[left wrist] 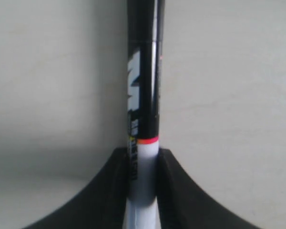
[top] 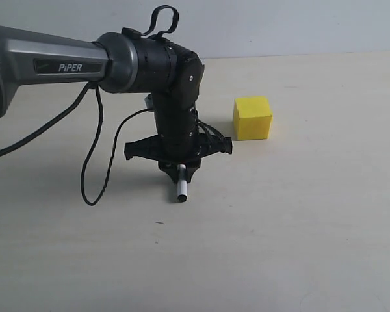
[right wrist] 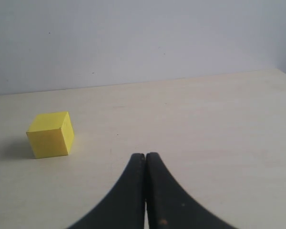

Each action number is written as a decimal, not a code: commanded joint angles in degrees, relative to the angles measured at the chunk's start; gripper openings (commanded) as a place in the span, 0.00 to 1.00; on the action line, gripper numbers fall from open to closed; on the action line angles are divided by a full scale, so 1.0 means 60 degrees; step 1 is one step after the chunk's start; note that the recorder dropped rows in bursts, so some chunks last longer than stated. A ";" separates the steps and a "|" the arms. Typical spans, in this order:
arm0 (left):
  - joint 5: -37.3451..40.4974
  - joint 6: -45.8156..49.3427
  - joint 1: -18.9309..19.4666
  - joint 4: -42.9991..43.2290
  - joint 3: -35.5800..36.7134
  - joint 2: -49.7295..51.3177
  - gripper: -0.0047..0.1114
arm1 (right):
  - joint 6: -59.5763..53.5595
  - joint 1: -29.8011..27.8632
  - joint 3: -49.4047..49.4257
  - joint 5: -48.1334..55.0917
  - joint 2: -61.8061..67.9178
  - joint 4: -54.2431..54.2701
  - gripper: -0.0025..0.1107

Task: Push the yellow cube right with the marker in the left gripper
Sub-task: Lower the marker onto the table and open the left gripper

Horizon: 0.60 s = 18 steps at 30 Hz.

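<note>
In the exterior view my left gripper (top: 180, 168) points down at the table and is shut on the marker (top: 181, 185), whose white barrel and black end tip stick out below the jaws. The yellow cube (top: 252, 117) rests on the table, to the right of the marker and farther back, with a clear gap between them. The left wrist view shows the left gripper (left wrist: 143, 157) clamping the marker (left wrist: 144, 95) on its white barrel just under the red band. My right gripper (right wrist: 145, 156) is shut and holds nothing. The yellow cube (right wrist: 50, 135) lies well off to one side of it.
The pale wooden table (top: 299, 227) runs back to a light grey wall (top: 279, 26). A black cable (top: 90, 175) loops down from the left arm onto the table, left of the gripper. The right arm is out of the exterior view.
</note>
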 commanded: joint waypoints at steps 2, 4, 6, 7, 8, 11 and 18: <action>-0.0012 0.0006 0.0071 -0.0092 -0.0057 0.0013 0.21 | -0.0023 -0.0045 0.0042 -0.0118 -0.0051 0.0009 0.02; -0.0012 0.0006 0.0071 -0.0092 -0.0057 0.0013 0.30 | -0.0023 -0.0045 0.0042 -0.0118 -0.0051 0.0009 0.02; -0.0012 0.0006 0.0071 -0.0092 -0.0057 0.0013 0.38 | -0.0023 -0.0045 0.0042 -0.0118 -0.0051 0.0009 0.02; -0.0012 0.0006 0.0071 -0.0092 -0.0057 0.0013 0.40 | -0.0023 -0.0045 0.0042 -0.0118 -0.0051 0.0009 0.02; -0.0012 0.0006 0.0071 -0.0092 -0.0057 0.0013 0.41 | -0.0023 -0.0045 0.0042 -0.0118 -0.0051 0.0009 0.02; -0.0012 0.0006 0.0090 -0.0092 -0.0057 0.0013 0.41 | -0.0023 -0.0045 0.0042 -0.0118 -0.0051 0.0009 0.02; -0.0042 0.0155 0.0090 0.0083 -0.0057 -0.0163 0.41 | -0.0023 -0.0045 0.0042 -0.0118 -0.0051 0.0009 0.02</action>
